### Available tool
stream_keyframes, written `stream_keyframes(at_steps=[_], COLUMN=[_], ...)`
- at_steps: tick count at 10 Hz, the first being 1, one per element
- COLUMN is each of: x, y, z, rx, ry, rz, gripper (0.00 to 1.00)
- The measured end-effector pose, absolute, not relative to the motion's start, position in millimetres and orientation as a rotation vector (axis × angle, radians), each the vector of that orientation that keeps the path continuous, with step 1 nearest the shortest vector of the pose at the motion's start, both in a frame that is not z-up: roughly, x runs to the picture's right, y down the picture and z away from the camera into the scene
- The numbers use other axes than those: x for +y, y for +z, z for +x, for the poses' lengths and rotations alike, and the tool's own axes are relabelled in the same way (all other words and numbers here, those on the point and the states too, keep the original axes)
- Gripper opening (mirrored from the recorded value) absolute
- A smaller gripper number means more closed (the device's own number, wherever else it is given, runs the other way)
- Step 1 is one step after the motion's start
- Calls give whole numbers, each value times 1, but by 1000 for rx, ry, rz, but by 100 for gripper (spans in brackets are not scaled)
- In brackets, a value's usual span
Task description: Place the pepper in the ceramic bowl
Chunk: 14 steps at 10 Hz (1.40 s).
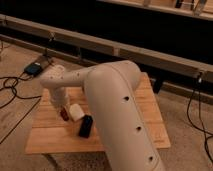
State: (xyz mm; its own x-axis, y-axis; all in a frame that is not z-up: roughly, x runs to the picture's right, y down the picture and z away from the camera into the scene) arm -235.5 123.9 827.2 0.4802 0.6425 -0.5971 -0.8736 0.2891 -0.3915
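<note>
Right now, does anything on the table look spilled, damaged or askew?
Nothing stands out. The cream block and black slab lie on the table; the gripper holds the pepper. No bowl is visible.

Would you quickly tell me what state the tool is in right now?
Tool: closed; it sits low over the table's left side, holding the pepper next to the cream block.

No text, label, brand or number can be read anywhere. The gripper (60,106) hangs low over the left part of the light wooden table (150,115).
</note>
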Motion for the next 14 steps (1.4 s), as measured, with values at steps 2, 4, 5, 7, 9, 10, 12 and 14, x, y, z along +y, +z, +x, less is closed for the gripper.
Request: stream_keyframes(at_steps=[2, 4, 5, 7, 9, 10, 12, 14], x=[85, 59, 48, 27, 16, 10, -3, -12], y=[822, 821, 822, 829, 842, 850, 873, 891], z=[-206, -182, -170, -151, -137, -132, -118, -108], rx=[345, 340, 346, 361, 388, 397, 426, 447], ry=[1128, 1179, 1195, 1218, 1219, 1221, 1235, 1252], rz=[-712, -672, -649, -602, -572, -559, -535, -524], gripper=[0, 0, 0, 0, 0, 0, 0, 0])
